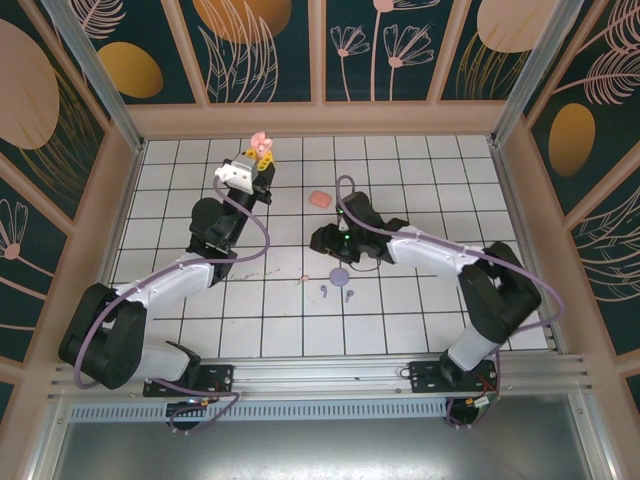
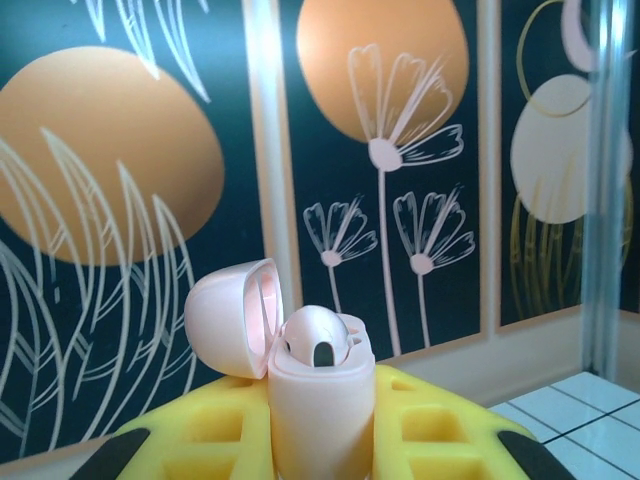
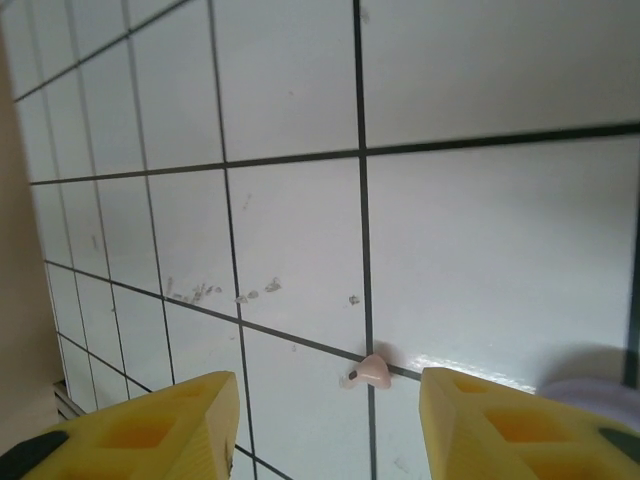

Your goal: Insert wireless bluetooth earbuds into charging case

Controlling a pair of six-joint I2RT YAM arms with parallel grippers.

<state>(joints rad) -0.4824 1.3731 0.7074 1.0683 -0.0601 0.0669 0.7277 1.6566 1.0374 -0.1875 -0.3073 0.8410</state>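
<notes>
My left gripper (image 1: 260,155) is raised at the back of the table, shut on an upright pink charging case (image 2: 320,420). The case lid (image 2: 230,315) is flipped open, and one pale pink earbud (image 2: 318,340) sits in the left socket. In the left wrist view the yellow fingers (image 2: 200,435) press on both sides of the case. My right gripper (image 3: 330,400) hovers low over the table centre, open. A pale pink earbud (image 3: 368,372) lies on a grid line between and beyond its fingers, untouched.
A salmon case (image 1: 320,198) lies behind the right gripper (image 1: 325,243). A purple case (image 1: 340,275) and two purple earbuds (image 1: 324,292) (image 1: 349,294) lie just in front of it. A small salmon earbud (image 1: 303,280) lies to their left. Walls enclose the tiled table.
</notes>
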